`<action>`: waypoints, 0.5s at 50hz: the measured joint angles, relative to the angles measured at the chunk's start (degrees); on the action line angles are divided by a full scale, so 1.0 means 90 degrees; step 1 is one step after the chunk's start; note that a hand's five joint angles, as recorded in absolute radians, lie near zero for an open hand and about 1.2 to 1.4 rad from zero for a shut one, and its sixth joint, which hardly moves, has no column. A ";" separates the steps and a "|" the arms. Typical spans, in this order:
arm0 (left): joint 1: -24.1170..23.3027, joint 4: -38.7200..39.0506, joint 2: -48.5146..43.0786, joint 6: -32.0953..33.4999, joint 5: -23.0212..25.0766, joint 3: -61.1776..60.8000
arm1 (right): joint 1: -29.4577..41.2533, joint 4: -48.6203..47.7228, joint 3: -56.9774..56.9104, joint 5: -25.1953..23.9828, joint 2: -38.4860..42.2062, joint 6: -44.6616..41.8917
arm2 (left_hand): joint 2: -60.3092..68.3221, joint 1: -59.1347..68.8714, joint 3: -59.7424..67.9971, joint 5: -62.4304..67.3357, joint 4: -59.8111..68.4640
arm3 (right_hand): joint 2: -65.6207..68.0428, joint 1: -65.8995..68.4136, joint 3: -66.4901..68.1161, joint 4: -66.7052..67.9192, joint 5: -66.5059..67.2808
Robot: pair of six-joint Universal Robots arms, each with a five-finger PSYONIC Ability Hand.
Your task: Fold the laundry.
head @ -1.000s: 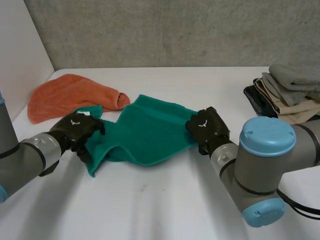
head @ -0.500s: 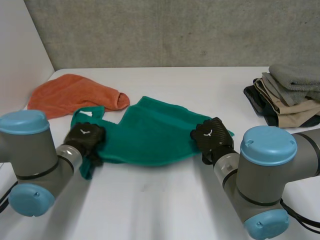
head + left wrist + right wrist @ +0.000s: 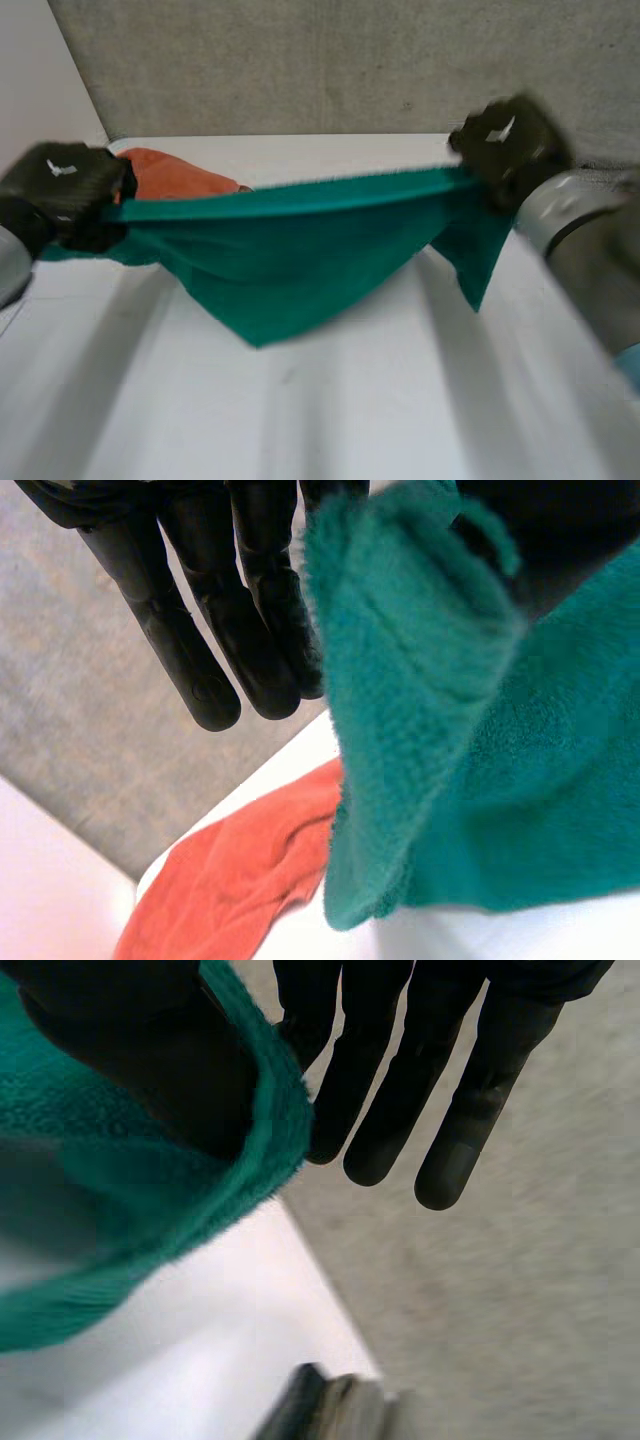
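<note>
A green towel point(image 3: 290, 250) hangs above the white table, stretched by its upper edge between my two raised hands. My left hand point(image 3: 65, 190) holds one end of that edge. In the left wrist view the green towel point(image 3: 440, 730) is pinched between the thumb and the straight fingers point(image 3: 200, 630). At the other end, my right hand point(image 3: 510, 145) holds a corner, with a flap drooping below it. In the right wrist view the thumb presses the green towel point(image 3: 150, 1210) against the fingers point(image 3: 400, 1090). The towel's lower part sags to a point just above the table.
An orange towel point(image 3: 175, 175) lies crumpled at the back left of the table point(image 3: 330, 420), behind the green one; beyond my left fingertips the orange towel point(image 3: 240, 870) lies below. A stack of folded laundry point(image 3: 330, 1405) sits past my right hand. A grey wall runs behind.
Both hands have risen off the table and moved apart, lifting the green towel and pulling its top edge taut. The left hand has closed on its end.
</note>
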 measured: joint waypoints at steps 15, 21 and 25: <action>-0.0248 -0.2443 -0.2100 0.1010 -0.0122 0.1805 | -0.0310 0.2702 -0.1121 -0.0508 0.0872 -0.1011 | 0.0002 0.0000 0.0001 0.0088 0.0002 | 0.0000 0.0000 0.0000 0.0000 0.0007; -0.0763 -0.1793 -0.3347 0.1263 -0.0907 0.2876 | -0.0381 0.1976 -0.1480 -0.0081 0.2110 -0.1046 | 0.0008 0.0033 0.0005 0.0170 0.0003 | 0.0000 0.0000 0.0000 0.0000 0.0012; -0.1017 -0.0762 -0.3742 0.1049 -0.1316 0.3950 | -0.0443 0.0915 -0.2097 0.0272 0.2570 -0.0840 | 0.0012 0.0033 0.0005 0.0170 0.0004 | 0.0000 0.0000 0.0001 0.0000 0.0011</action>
